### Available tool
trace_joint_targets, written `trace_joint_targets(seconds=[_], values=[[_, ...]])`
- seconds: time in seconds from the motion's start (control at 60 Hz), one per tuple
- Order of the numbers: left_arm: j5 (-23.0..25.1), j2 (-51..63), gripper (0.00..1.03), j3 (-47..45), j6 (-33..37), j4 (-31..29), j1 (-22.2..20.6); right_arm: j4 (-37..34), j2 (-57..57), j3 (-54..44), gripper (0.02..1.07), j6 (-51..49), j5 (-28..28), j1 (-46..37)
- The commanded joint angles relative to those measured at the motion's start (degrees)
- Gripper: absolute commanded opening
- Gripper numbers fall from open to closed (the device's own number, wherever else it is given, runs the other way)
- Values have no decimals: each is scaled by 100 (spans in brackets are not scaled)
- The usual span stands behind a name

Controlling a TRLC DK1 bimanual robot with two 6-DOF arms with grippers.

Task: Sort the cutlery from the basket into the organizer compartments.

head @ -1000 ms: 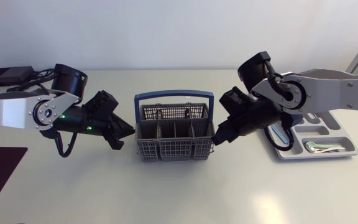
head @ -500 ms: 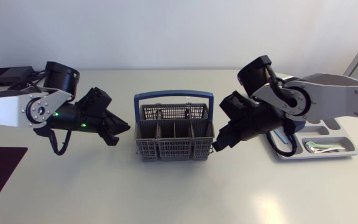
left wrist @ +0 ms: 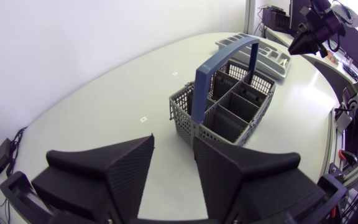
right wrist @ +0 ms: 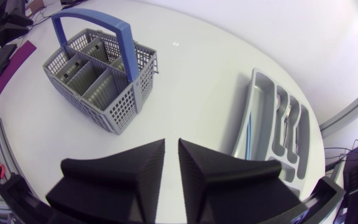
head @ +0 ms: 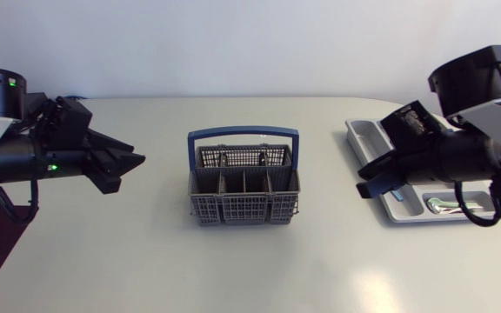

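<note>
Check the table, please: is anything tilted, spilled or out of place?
Nothing stands out. The basket stands upright, its compartments apparently empty; the organizer lies flat with cutlery inside. The left gripper and right gripper hold nothing.

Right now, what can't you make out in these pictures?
Organizer, head view: the right arm covers most compartments.
Basket, head view: its own walls hide the compartment floors.
Organizer, right wrist view: the shapes inside are too small to tell cutlery from dividers.
</note>
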Motion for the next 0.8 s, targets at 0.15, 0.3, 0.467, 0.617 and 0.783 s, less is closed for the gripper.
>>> trace_joint_targets(seconds=[0.15, 0.3, 0.467, 0.617, 0.783], values=[[-174, -1081, 99, -307, -467, -188, 198, -216, -1005, -467, 103, -437, 59, -571], [-455, -1653, 98, -474, -766, -126, 426, -190, -1541, -687, 103, -595, 102, -791], [-798, -2127, 98, -659, -775, -249, 461, -137, -1954, -898, 104, -710, 190, -1046], [-921, -2663, 99, -800, -837, -293, 523, -137, -2270, -1056, 103, -745, 208, -1239], [-921, -3296, 99, -1054, -819, -302, 567, 4, -2754, -1408, 103, -710, 305, -1318]])
